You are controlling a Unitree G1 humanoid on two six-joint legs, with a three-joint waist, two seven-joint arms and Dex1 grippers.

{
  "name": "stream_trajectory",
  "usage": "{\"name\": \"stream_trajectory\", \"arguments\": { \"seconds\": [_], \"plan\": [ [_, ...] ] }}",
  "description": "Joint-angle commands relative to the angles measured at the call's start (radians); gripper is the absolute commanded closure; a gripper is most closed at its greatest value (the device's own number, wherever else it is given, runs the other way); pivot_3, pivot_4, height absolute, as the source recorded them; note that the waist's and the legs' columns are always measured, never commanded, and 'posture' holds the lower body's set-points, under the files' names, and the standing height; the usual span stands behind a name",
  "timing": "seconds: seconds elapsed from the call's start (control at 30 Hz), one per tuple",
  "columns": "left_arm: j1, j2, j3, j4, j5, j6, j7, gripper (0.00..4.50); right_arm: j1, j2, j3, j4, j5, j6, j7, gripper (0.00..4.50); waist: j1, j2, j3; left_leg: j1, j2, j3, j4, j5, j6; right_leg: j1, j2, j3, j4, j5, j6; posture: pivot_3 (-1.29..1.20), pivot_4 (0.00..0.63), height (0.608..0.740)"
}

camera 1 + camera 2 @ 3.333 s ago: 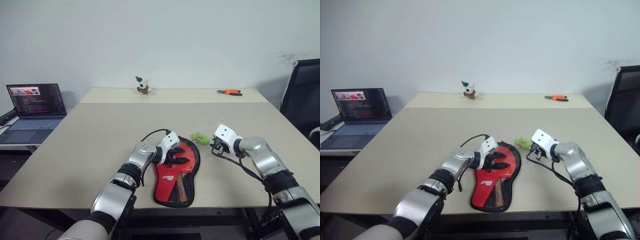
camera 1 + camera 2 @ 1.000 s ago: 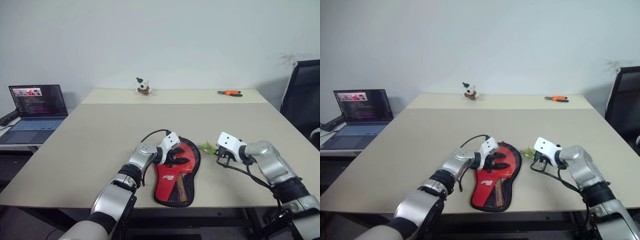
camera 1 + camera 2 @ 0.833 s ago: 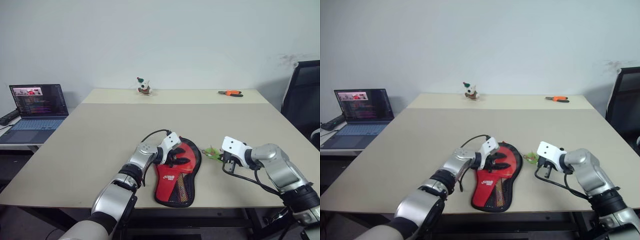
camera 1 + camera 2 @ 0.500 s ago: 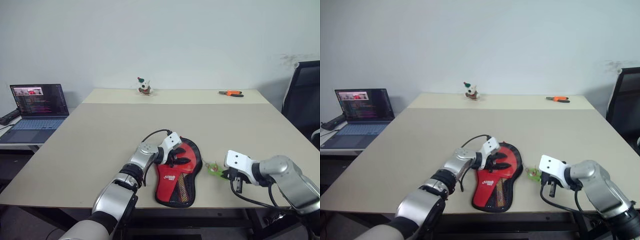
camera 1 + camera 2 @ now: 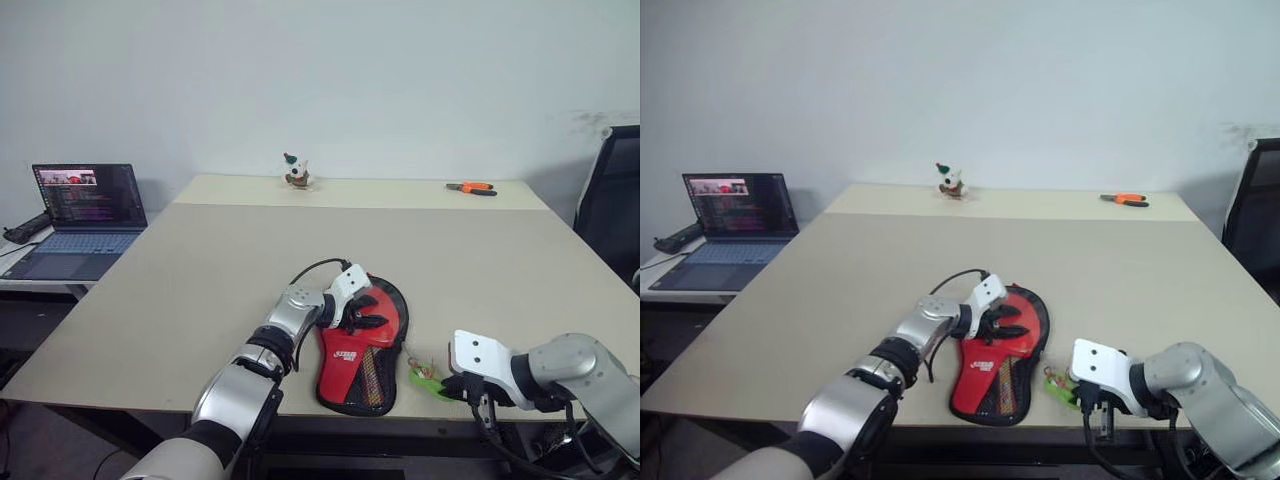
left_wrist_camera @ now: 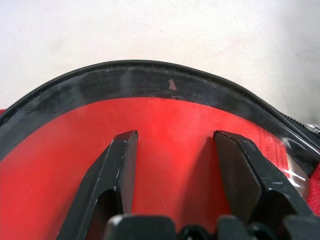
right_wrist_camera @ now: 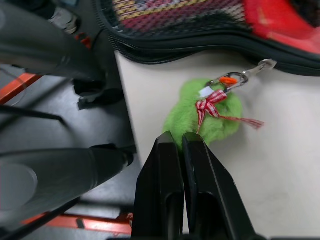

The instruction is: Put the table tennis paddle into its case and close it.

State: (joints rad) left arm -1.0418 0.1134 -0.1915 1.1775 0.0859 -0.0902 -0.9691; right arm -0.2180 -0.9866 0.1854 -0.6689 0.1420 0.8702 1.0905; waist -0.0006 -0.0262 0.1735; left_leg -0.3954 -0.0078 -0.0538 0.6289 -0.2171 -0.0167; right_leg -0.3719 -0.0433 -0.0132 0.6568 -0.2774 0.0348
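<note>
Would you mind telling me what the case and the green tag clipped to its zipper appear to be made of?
The case looks like woven fabric: a matte red face with a printed logo, a mesh patch and a black zipped border. The green tag seems to be plush or faux fur, fuzzy at the edges, with a red-and-white ribbon and a shiny metal clip.

Plain pale wall (image 5: 400,70) behind a beige table (image 5: 200,270), black chair (image 5: 615,190) at right.
</note>
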Motion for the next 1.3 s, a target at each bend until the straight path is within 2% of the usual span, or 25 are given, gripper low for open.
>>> {"name": "stream_trajectory", "arguments": {
  "seconds": [0.03,0.2,0.57,0.7,0.93,1.03,1.17,1.3],
  "plan": [
    [0.03,-0.001,-0.039,0.076,0.065,0.021,0.03,1.88,0.026,-0.042,-0.036,-0.072,0.066,0.018,0.026,4.48,0.002,0.0,0.0,-0.001,0.0,0.0,0.0,0.0,0.0,-0.001,0.0,0.0,0.0,0.0,0.0,0.0,0.15,0.74],
    [0.015,-0.023,-0.041,0.088,0.07,0.017,0.054,1.88,0.109,-0.086,-0.082,-0.169,0.148,0.061,0.036,4.48,0.013,0.001,0.0,-0.004,-0.001,-0.001,0.0,-0.001,-0.001,-0.001,-0.001,-0.001,-0.004,-0.001,0.001,0.0,0.15,0.74],
    [-0.013,-0.074,-0.04,0.108,0.084,0.014,0.101,1.88,0.287,-0.096,-0.144,-0.365,0.304,0.163,-0.035,4.48,0.026,0.0,0.0,-0.005,-0.004,0.0,0.001,-0.009,0.001,0.001,-0.004,-0.001,-0.01,-0.002,0.006,0.0,0.15,0.74],
    [-0.022,-0.086,-0.034,0.113,0.089,0.013,0.115,1.88,0.342,-0.115,-0.153,-0.378,0.35,0.139,-0.065,4.48,0.026,-0.001,0.0,-0.005,-0.004,-0.001,0.001,-0.008,0.001,0.002,-0.004,-0.002,-0.01,-0.002,0.007,0.0,0.15,0.74],
    [-0.03,-0.095,-0.029,0.116,0.09,0.009,0.121,1.88,0.342,-0.084,-0.152,-0.341,0.344,0.156,-0.175,4.48,0.026,-0.001,-0.001,-0.004,-0.004,0.0,0.002,-0.008,0.0,0.002,-0.004,-0.001,-0.011,-0.002,0.007,0.0,0.15,0.74],
    [-0.031,-0.095,-0.025,0.116,0.088,0.006,0.123,1.88,0.356,-0.084,-0.186,-0.297,0.357,0.136,-0.169,3.79,0.026,-0.002,-0.001,-0.004,-0.004,0.0,0.002,-0.008,0.0,0.002,-0.004,-0.001,-0.011,-0.002,0.007,0.0,0.15,0.74],
    [-0.031,-0.089,-0.018,0.113,0.082,0.001,0.129,1.88,0.346,-0.056,-0.217,-0.25,0.385,0.129,-0.189,2.41,0.025,-0.002,-0.001,-0.004,-0.004,0.0,0.002,-0.008,0.001,0.002,-0.004,-0.001,-0.01,-0.002,0.008,0.0,0.15,0.74],
    [-0.026,-0.078,-0.006,0.104,0.071,-0.004,0.129,1.88,0.241,-0.031,-0.278,-0.18,0.471,0.145,-0.156,1.03,0.023,-0.002,-0.001,-0.004,-0.004,0.001,0.003,-0.008,0.001,0.002,-0.004,0.0,-0.01,-0.001,0.008,0.0,0.15,0.74]
  ]
}}
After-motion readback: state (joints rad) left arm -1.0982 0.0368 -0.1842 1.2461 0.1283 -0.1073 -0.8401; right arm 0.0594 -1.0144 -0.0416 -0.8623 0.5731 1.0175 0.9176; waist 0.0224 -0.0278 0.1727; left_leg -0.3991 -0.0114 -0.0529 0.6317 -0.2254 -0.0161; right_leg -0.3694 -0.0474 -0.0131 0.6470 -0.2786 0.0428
